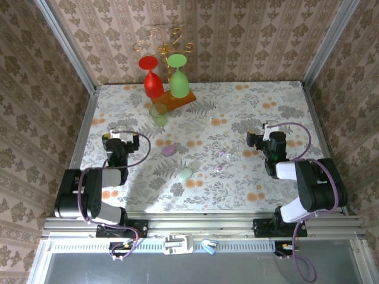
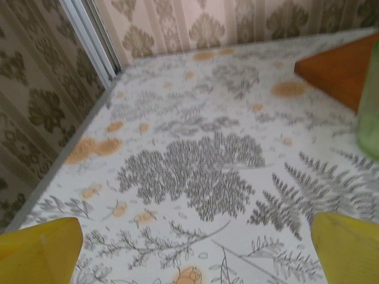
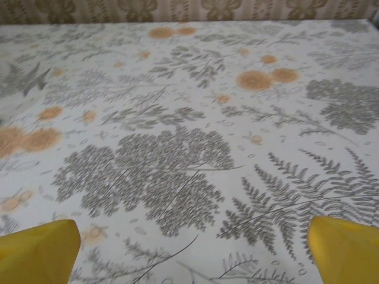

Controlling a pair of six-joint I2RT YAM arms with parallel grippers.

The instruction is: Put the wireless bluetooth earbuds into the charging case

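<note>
Left tool (image 2: 192,247) and right tool (image 3: 190,245) stand released. We judge the earbuds (image 1: 218,168) light, hard, slippery; we pinch each across its body.

A red goblet (image 1: 153,81) and a green goblet (image 1: 179,80) hang upturned from a gold rack above an orange board (image 1: 188,97), a green tumbler (image 1: 159,113) just beside.

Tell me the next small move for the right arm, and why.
Probably move the right gripper, open and empty, leftward toward the pale earbud; it lies loose on the table, apart from the purple case.
</note>
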